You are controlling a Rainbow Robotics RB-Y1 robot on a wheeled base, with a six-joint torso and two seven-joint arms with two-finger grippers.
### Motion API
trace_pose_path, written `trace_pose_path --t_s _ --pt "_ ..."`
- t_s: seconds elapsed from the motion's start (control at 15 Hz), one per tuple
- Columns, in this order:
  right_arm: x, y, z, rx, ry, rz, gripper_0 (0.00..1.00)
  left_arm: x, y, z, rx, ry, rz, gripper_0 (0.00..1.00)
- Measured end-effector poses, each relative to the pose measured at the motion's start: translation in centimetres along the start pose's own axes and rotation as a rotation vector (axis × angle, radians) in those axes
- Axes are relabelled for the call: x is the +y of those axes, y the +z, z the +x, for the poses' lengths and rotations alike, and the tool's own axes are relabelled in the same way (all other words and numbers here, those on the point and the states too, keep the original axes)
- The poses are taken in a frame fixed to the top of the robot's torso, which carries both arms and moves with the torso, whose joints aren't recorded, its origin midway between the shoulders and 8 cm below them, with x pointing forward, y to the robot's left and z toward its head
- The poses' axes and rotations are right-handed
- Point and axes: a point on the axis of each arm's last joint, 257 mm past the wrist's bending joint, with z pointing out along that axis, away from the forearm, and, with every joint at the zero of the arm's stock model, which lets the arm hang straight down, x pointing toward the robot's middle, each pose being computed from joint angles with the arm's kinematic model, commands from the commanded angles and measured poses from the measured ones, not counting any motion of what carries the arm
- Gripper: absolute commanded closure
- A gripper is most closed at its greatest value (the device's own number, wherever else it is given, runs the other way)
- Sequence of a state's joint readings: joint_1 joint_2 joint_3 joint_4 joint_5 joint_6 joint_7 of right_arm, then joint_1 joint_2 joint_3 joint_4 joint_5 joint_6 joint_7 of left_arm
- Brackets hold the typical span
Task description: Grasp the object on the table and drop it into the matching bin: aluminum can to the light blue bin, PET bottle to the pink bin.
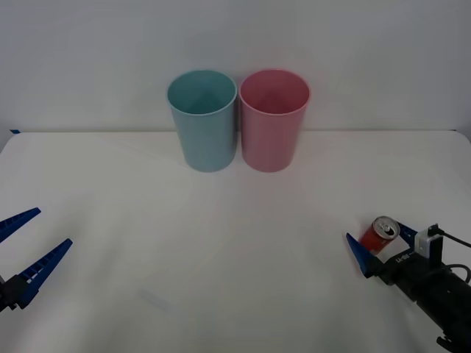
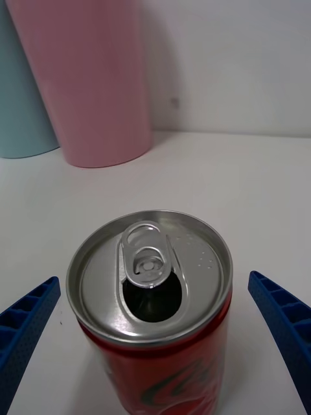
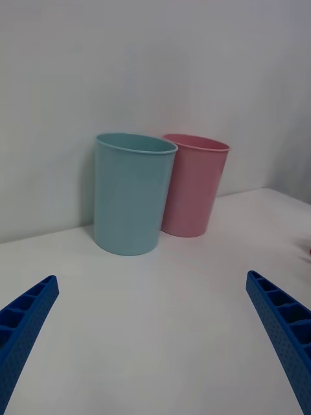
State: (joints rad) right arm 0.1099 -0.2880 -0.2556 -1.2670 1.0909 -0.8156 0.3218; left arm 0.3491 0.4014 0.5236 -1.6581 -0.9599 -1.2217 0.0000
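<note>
The red aluminum can (image 1: 381, 234) with a silver pull-tab top (image 2: 152, 279) stands upright on the white table (image 1: 235, 243) at the near right. My right gripper (image 1: 381, 243) is open around it, one blue finger (image 2: 26, 324) on each side with a gap to the can's wall. Side by side at the table's far middle stand the light blue bin (image 1: 206, 125) and, to its right, the pink bin (image 1: 272, 129). My left gripper (image 1: 50, 228) hangs open at the near left, holding nothing, and faces both bins (image 3: 133, 194).
A plain white wall rises just behind the bins. The pink bin (image 2: 91, 84) stands ahead of the can, with the light blue bin (image 2: 19, 97) beside it. Bare white tabletop lies between the grippers and the bins.
</note>
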Motion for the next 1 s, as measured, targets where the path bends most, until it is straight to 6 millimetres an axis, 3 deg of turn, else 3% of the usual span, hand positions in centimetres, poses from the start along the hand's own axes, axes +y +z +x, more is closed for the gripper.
trace_pose_path --t_s 0.07,0.13,0.2,0.27,1.0 --pt "-0.02 0.09 0.04 0.001 0.0 0.003 0.0 0.0 0.0 0.0 0.0 0.0 0.0 0.0" --pt "-0.03 0.13 0.1 0.003 -0.002 0.005 0.52 0.0 0.0 0.0 0.0 0.0 0.0 0.0" --pt "-0.01 0.16 0.13 0.004 -0.003 0.006 0.89 0.0 0.0 0.0 0.0 0.0 0.0 0.0" --pt "-0.02 0.18 0.14 0.004 -0.005 0.007 1.0 0.0 0.0 0.0 0.0 0.0 0.0 0.0" --pt "0.08 0.24 -0.07 -0.003 -0.009 0.003 1.0 0.0 0.0 0.0 0.0 0.0 0.0 0.0"
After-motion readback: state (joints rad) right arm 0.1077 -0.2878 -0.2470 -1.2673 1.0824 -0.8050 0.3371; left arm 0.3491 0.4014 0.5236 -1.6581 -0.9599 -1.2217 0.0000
